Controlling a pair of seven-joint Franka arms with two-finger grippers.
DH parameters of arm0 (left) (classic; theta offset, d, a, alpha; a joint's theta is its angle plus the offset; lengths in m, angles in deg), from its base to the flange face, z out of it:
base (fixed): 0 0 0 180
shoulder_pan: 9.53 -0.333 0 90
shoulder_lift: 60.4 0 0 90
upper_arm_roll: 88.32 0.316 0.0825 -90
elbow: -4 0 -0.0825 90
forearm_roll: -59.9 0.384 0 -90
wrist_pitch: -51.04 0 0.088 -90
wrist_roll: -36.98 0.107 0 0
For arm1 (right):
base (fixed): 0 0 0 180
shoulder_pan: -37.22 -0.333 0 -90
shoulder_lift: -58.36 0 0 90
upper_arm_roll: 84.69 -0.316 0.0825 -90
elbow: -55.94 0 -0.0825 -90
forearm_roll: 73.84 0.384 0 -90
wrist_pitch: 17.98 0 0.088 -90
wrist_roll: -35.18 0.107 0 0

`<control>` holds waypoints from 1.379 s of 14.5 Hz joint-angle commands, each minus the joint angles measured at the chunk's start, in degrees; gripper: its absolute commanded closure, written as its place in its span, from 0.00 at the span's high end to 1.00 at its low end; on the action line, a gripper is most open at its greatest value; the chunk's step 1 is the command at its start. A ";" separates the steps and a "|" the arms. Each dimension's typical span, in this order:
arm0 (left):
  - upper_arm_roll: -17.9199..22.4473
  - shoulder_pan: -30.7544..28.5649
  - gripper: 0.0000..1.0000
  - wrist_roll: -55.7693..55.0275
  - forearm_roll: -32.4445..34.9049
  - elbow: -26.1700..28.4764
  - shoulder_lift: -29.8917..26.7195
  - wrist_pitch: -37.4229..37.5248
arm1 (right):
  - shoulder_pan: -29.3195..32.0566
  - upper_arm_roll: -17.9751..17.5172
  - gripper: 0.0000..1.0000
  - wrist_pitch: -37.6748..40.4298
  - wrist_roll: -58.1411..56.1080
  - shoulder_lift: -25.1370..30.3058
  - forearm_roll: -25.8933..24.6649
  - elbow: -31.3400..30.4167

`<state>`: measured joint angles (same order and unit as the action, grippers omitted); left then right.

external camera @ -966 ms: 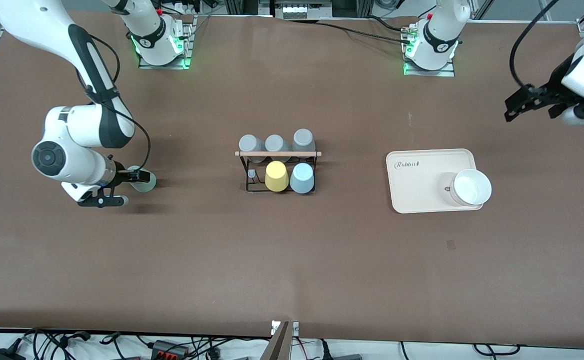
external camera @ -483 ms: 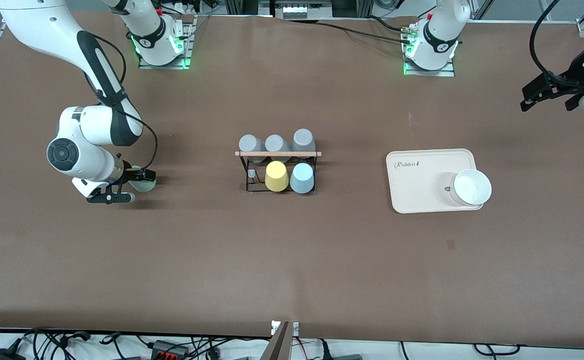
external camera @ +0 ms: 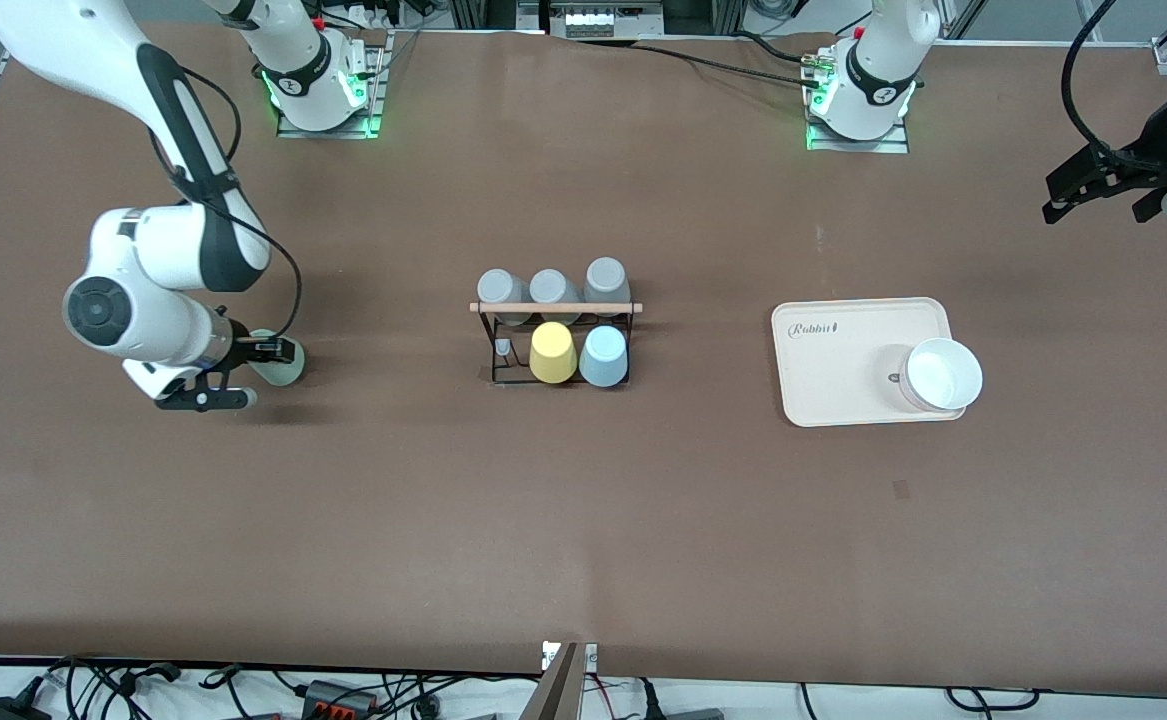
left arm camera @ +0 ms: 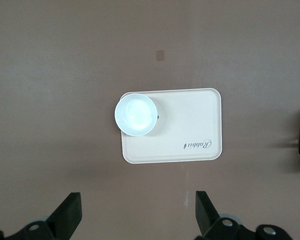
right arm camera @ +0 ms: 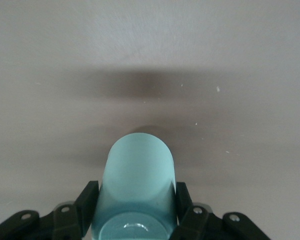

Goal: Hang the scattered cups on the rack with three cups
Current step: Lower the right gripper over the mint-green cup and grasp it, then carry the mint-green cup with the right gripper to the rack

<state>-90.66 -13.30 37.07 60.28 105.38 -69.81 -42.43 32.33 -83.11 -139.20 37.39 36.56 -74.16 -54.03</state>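
Your right gripper (external camera: 248,372) sits low at the right arm's end of the table, and its fingers (right arm camera: 87,197) press both sides of the mint green cup (external camera: 281,364). In the right wrist view that cup (right arm camera: 136,182) is upside down between the pads, with the brown table (external camera: 583,520) under it. Whether the cup touches the table, you cannot tell.

Your left gripper (external camera: 1098,188) waits up in the air over the left arm's end of the table, fingers (left arm camera: 67,215) spread wide with nothing between them. The left wrist view looks down on the beige tray (left arm camera: 190,125) and the white bowl (left arm camera: 135,114).

The rack (external camera: 555,340) stands mid-table, well apart from the mint green cup. Its wooden bar (external camera: 555,307) runs across the top. Three grey cups (external camera: 551,287) sit upside down in the row farther from the front camera. The yellow cup (external camera: 552,352) and the light blue cup (external camera: 603,356) sit upside down in the nearer row, side by side, the blue one toward the left arm's end. One peg (external camera: 503,348) next to the yellow cup stands bare.

The beige tray (external camera: 843,370) lies between the rack and the left arm's end, with the white bowl (external camera: 942,374) on its corner nearest that end.
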 commanded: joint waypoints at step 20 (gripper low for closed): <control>-0.38 -0.10 1.00 1.23 -0.30 -3.03 1.06 1.89 | -27.19 -2.99 0.21 14.79 40.41 -11.42 4.19 34.03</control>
<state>-91.00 -13.28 37.14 60.28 103.33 -69.64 -41.42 5.83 -86.45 -126.22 75.65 28.04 -70.38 -24.64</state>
